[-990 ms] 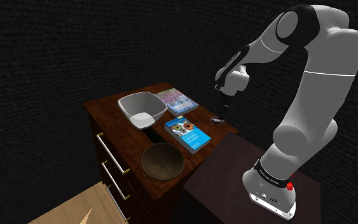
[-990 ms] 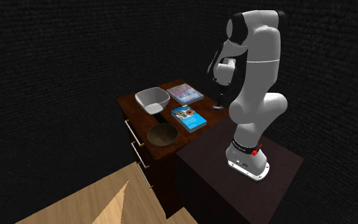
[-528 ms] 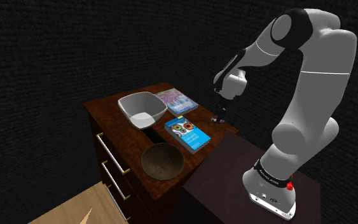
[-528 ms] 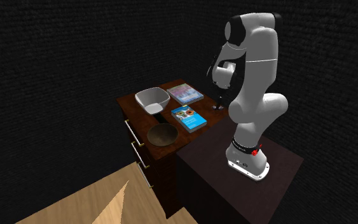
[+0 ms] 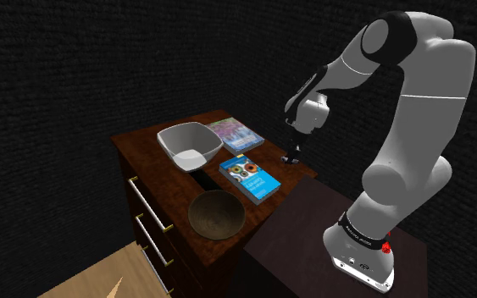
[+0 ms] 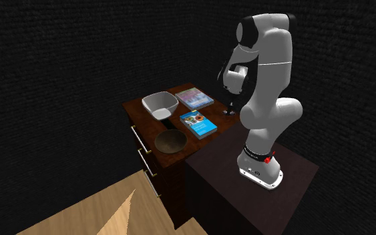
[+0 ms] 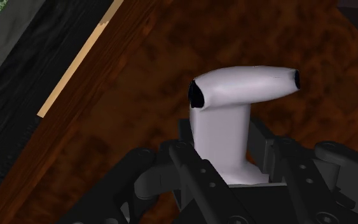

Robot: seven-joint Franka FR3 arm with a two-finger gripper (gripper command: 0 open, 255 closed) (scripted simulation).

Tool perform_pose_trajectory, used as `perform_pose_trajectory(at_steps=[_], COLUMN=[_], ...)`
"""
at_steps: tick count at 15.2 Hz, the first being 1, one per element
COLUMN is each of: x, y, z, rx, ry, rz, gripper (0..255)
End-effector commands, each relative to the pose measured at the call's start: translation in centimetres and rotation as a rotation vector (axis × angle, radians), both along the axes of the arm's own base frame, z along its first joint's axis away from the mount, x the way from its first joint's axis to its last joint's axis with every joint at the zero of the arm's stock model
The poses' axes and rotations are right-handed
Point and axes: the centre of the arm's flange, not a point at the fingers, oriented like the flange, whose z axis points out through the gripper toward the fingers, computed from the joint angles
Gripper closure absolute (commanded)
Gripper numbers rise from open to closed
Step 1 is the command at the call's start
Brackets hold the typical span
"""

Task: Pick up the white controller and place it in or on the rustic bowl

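The white controller (image 7: 234,108), a pistol-shaped piece with a rounded top bar, lies on the dark wooden dresser top (image 5: 143,146) near its edge at the shoulder view's right. My gripper (image 7: 224,135) has come straight down on it and its black fingers (image 7: 185,137) press against both sides of the controller's handle. In the shoulder view the gripper (image 5: 293,155) stands low on the dresser top. The rustic bowl (image 5: 216,213), brown and round, sits at the dresser's front corner, well away from the gripper, also seen as the brown bowl (image 6: 170,141).
A grey squarish bowl (image 5: 187,146) stands at the back of the dresser. A blue book (image 5: 250,177) lies between the gripper and the brown bowl, a second book (image 5: 235,134) lies behind it. The dark stand (image 5: 313,229) adjoins the dresser.
The gripper dropped from above the controller down to the dresser top, and its fingers have closed in from wide apart onto the controller's handle.
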Motion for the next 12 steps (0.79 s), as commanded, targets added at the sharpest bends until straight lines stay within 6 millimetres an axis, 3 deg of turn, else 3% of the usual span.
perform_pose_trajectory(at_steps=[1,6,12], x=[-0.7,-0.5,-0.7], y=[-0.3,-0.4,-0.6], z=[-0.4,-0.6,2.4], rx=[0.009,0.009,0.009], ry=[0.012,0.012,0.011], rz=[-0.017,-0.017,-0.017], gripper=[255,255,255])
